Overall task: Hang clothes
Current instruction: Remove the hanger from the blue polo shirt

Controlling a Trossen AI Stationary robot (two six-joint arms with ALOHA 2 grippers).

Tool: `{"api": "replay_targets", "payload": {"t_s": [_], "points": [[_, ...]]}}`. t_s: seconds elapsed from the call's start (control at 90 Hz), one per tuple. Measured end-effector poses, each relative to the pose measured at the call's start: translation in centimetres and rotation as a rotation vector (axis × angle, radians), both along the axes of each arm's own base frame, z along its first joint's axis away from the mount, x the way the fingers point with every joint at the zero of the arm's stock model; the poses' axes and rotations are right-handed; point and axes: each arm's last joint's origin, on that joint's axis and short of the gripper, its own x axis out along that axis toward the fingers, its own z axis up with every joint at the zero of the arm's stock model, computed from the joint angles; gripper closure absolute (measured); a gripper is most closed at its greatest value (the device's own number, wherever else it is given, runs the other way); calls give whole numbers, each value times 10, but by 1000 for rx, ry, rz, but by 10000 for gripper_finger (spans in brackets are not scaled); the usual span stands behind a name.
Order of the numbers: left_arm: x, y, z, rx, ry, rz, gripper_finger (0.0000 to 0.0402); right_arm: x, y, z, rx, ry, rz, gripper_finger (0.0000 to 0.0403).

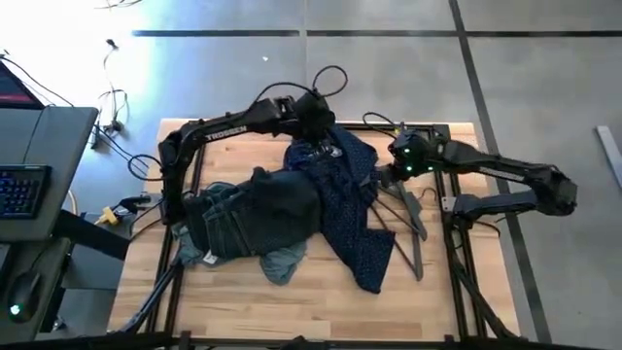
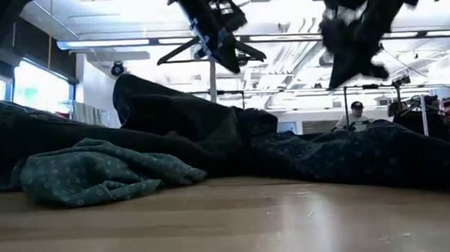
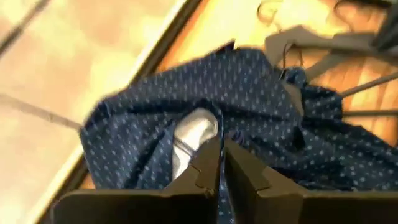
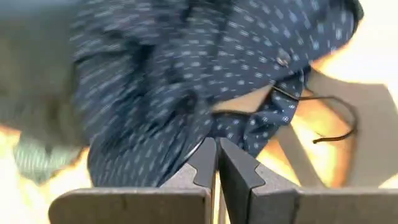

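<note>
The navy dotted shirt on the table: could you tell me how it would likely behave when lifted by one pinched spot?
The navy dotted shirt lies crumpled in soft folds, so it would probably drape limply. It looks thin, so likely light. It overlaps the hangers, so it might drag them.

Table centre: blocked — the black trouser-like piece (image 1: 255, 209) and the navy dotted shirt (image 1: 352, 209) lie heaped across it, touching.
7 o'clock of the heap: the teal shirt (image 1: 282, 262) spills out from under the black piece.
3 o'clock of the heap: grey hangers (image 1: 406, 222) lie fanned beside the navy shirt, partly under its edge.
12 o'clock: the left gripper (image 1: 316, 141) sits over the navy shirt's top edge, fingers pressed together in the air.
2 o'clock: the right gripper (image 1: 386, 175) hangs by the shirt's edge, fingers together.
6 o'clock: bare table (image 1: 292, 309) along the near edge — open passage.
Above the heap: a hanger on a rack (image 2: 210, 53) behind.
</note>
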Motion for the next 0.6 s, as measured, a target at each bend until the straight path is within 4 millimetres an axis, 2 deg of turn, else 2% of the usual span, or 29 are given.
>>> {"api": "replay_targets", "payload": {"t_s": [0.156, 0.322, 0.456, 0.6], "points": [[13, 10, -44, -56, 51, 27, 401, 3, -26, -48, 85, -57, -126, 355], [29, 21, -102, -116, 132, 48, 401, 8, -45, -81, 154, -27, -204, 275], [34, 22, -127, -148, 178, 42, 401, 16, -54, -98, 214, -44, -185, 236], [38, 24, -147, -162, 216, 36, 401, 24, -57, -106, 252, -121, -121, 233]]}}
